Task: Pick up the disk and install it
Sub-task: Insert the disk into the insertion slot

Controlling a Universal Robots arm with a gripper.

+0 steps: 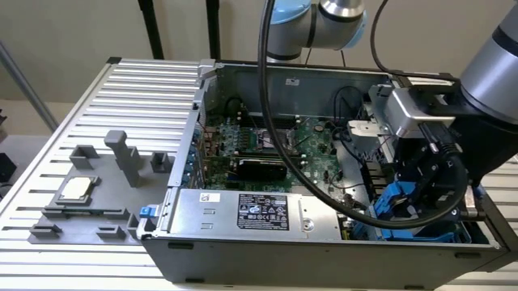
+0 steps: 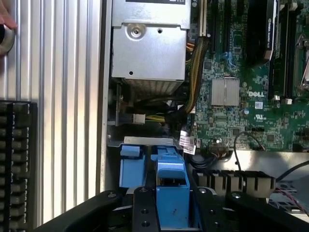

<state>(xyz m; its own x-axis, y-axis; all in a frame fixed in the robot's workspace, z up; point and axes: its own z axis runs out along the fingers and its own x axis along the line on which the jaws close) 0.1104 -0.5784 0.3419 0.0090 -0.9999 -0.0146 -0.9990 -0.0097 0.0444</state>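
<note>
your gripper is pinched on the disk, gripping its blue carrier. the disk sits in the computer case, at the exterior view's right, near the power supply.

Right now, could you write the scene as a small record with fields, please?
gripper: low inside the computer case, at the drive bay
blue carrier: at the gripper, among the bay's blue parts; drive metal hidden
power supply: beside the bay
motherboard: exposed
CPU chip: on the grey fixture, outside the case
</note>
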